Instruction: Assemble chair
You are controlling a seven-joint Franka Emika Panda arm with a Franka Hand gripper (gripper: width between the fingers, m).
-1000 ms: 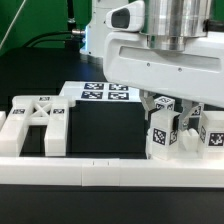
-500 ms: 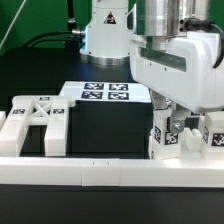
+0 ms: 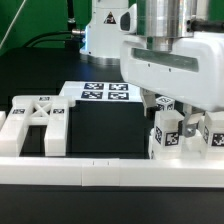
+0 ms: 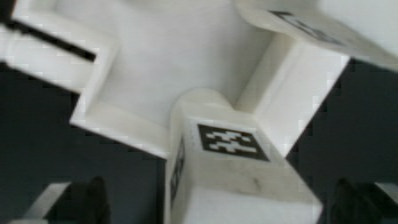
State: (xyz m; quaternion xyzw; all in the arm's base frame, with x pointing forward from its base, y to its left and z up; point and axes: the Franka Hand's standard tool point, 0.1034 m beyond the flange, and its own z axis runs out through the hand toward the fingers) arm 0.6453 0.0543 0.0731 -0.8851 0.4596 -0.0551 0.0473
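A black table [image 3: 110, 130] is edged by low white border rails [image 3: 90, 172], with the marker board [image 3: 105, 93] at 12 o'clock of centre. The chair [image 3: 166, 137] stands at 4 o'clock in the exterior view, as chunky white blocks with black-and-white square tags. Its X-braced panel [image 3: 35, 112] lies well apart at 9 o'clock, X face up. The gripper [image 3: 168, 108] hangs just above the chair and leaves the near leg's top in view. The picture's edge cuts off its 3 o'clock side, so how the blocks join is unclear. The legs stand upright, long axis vertical. In the wrist view a tagged leg [image 4: 228, 150] sits between the dark fingers [image 4: 80, 203], which are spread wide and clear of it on both sides.
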